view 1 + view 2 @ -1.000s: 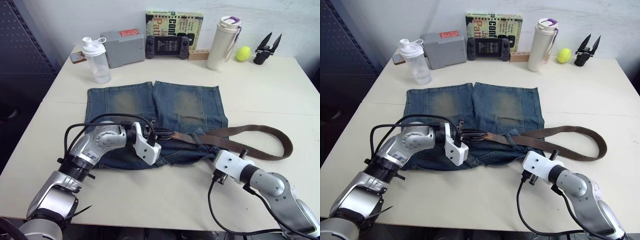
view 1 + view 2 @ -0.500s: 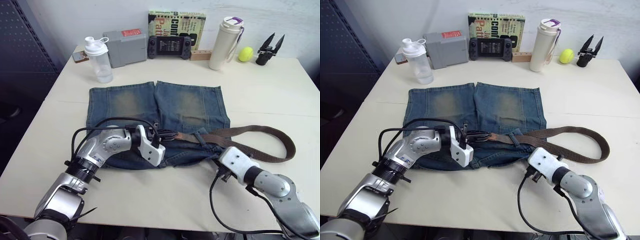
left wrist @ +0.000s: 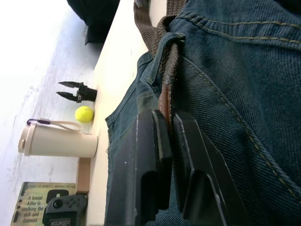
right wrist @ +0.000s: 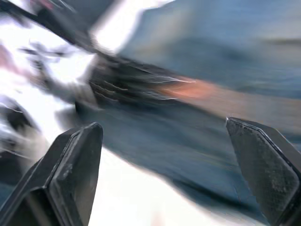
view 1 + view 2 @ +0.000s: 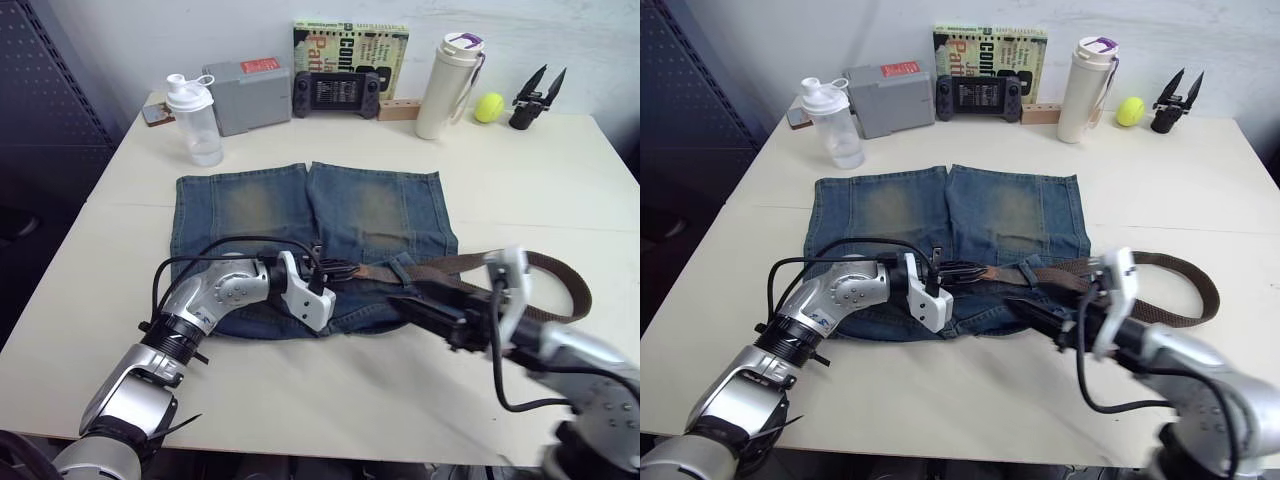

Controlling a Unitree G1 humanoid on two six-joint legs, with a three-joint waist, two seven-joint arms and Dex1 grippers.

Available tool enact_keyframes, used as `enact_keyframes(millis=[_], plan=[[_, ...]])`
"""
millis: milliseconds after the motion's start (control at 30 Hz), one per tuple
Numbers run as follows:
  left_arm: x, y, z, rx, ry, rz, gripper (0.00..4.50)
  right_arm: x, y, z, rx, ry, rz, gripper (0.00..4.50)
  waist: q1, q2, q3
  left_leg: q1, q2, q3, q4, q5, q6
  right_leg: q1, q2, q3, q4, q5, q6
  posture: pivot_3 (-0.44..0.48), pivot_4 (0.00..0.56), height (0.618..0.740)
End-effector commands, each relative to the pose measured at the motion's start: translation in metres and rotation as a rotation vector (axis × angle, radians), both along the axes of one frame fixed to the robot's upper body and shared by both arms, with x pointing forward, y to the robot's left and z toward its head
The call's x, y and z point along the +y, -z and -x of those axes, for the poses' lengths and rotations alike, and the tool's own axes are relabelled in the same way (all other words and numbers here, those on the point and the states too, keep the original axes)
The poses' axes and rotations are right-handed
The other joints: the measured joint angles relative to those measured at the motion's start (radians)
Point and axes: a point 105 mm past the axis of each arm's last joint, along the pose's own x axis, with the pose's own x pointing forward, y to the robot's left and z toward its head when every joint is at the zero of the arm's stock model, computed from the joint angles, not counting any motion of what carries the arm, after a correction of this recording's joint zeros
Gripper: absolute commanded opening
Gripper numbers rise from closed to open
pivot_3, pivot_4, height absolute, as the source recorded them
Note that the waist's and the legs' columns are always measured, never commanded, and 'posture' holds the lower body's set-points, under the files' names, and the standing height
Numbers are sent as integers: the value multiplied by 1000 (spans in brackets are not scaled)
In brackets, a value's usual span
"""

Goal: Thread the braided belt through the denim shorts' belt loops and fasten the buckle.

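While the denim shorts [image 5: 310, 230] lie flat mid-table, L gripper [image 3: 165, 136] pinches the braided belt [image 5: 470, 265] at the waistband; belt trails off to the right. R gripper [image 5: 405, 300] is spread wide, near the waistband.

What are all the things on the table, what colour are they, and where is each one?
Denim shorts: one, faded blue, middle of the table.
Braided belt: one, brown, running from the waistband out to the right.
Shaker bottle: one, clear with white lid, back left.
Box: one, grey, back left.
Game controller: one, black, back middle.
Book: one, green and black, standing behind the controller.
Tumbler: one, cream, back right.
Ball: one, yellow-green, back right.
Spare gripper: one, black, far back right.
Left gripper: black fingers pinching the belt.
Right gripper: black fingers, open.
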Motion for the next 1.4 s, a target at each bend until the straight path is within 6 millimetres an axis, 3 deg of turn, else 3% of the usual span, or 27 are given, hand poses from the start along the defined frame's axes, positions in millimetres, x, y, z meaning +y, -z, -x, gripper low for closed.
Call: enact_keyframes(millis=[33,233,467,633,967,1233,1400], plan=[[-5,-11,1,-50,20,24,0,-1,7,-12,115,147,-128,4433,1,1,0,0,0,0,0,0,0,0,0,1,0,0,0,0,150,731],[-6,-13,0,-64,24,29,0,2,12,-30,355,306,-433,4433,-8,2,0,0,-2,0,-1,0,1,-2,-1,4,0,2,1,0,150,731],[-7,-16,0,-71,24,36,0,8,8,-27,580,286,-574,4433,-27,5,1,0,0,1,-2,1,0,-2,0,2,1,1,0,0,150,731],[-6,-17,-2,-77,15,37,0,11,10,-27,637,296,-603,4433,-27,5,1,0,0,1,-2,1,0,-3,0,3,-1,1,0,0,150,731],[-4,-18,-12,-101,-29,32,0,12,13,-7,637,320,-569,4433,-26,5,0,-2,3,2,-2,2,2,-4,-1,4,-3,1,1,0,150,731],[-8,-19,-3,-91,20,54,0,-7,7,-37,625,387,-699,4433,-24,5,0,-2,4,2,-2,2,2,-4,-1,4,-3,1,1,0,150,731],[-9,-21,0,-91,35,63,0,-12,10,-43,622,398,-703,4433,-25,5,0,-3,4,2,-3,2,2,-4,-1,4,-3,1,1,0,150,731]])
